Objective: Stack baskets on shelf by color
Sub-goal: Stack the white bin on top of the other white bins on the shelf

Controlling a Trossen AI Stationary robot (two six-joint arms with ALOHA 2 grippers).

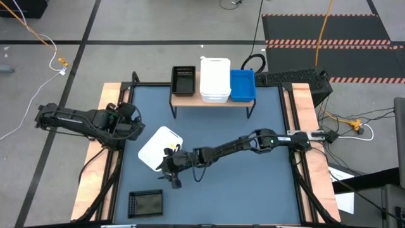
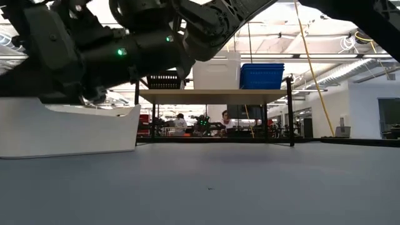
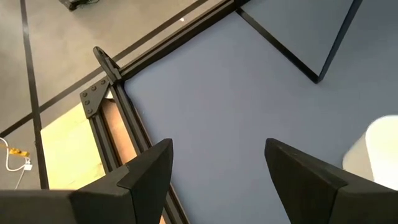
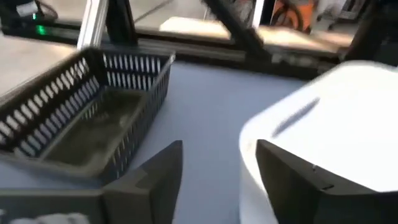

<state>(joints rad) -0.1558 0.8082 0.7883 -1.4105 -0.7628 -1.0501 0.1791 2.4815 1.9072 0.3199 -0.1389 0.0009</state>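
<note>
White upright plastic basket (image 1: 159,148) on blue-grey counter mat (image 1: 253,190); right claw (image 1: 169,170) wide, seemingly just beside it. Left claw (image 3: 217,171) wide, empty, at counter's left edge.

Three baskets (image 1: 214,80) side by side on shelf (image 1: 211,100); two baskets (image 1: 161,148) on mat (image 1: 253,183).

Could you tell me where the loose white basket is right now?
In the high view, the white basket sits upright on the mat's left half, beside the right pincer.
</note>
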